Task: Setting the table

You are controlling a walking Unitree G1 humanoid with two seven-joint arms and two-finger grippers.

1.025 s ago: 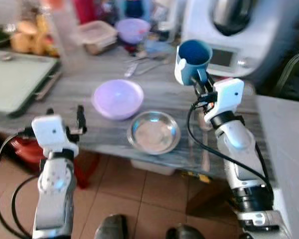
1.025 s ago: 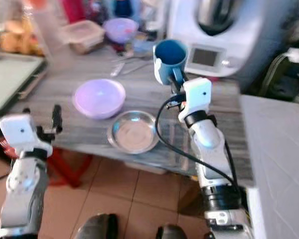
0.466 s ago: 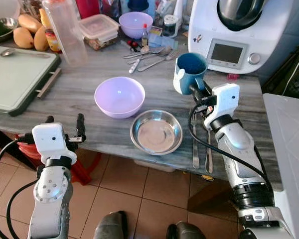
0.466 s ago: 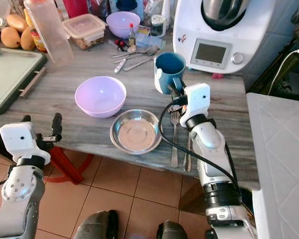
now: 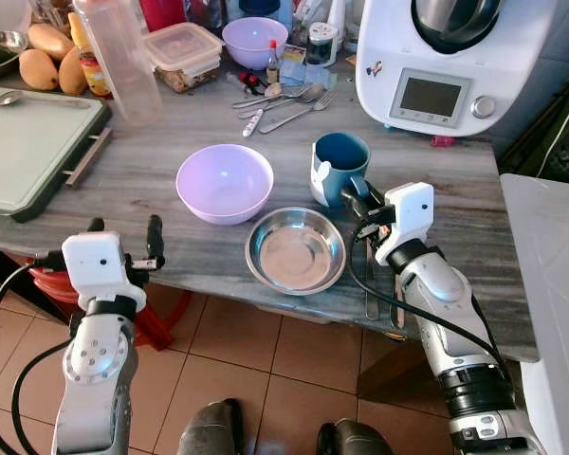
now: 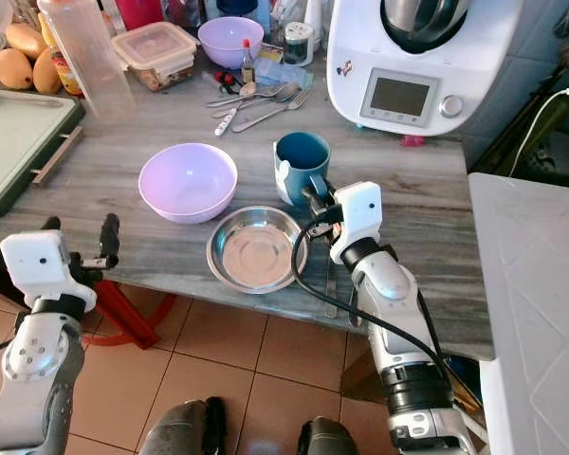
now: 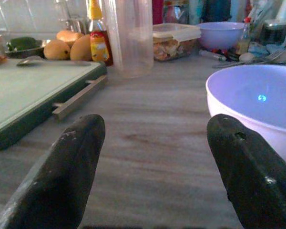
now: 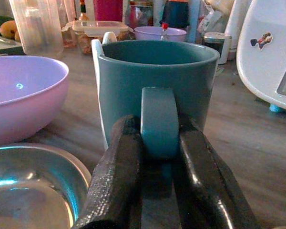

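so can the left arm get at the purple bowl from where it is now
Probably yes. The left gripper hovers at the table's front edge with its fingers open, and the purple bowl stands just ahead of it and a little toward the middle, with bare tabletop between and nothing in the way.

Blue mug upright at frame centre
The blue mug (image 5: 339,168) stands just above the steel bowl (image 5: 296,250), right of the lilac bowl (image 5: 224,182)

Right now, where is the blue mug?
The blue mug stands on the grey table, behind the steel bowl and right of the purple bowl; the right end effector pinches its handle.
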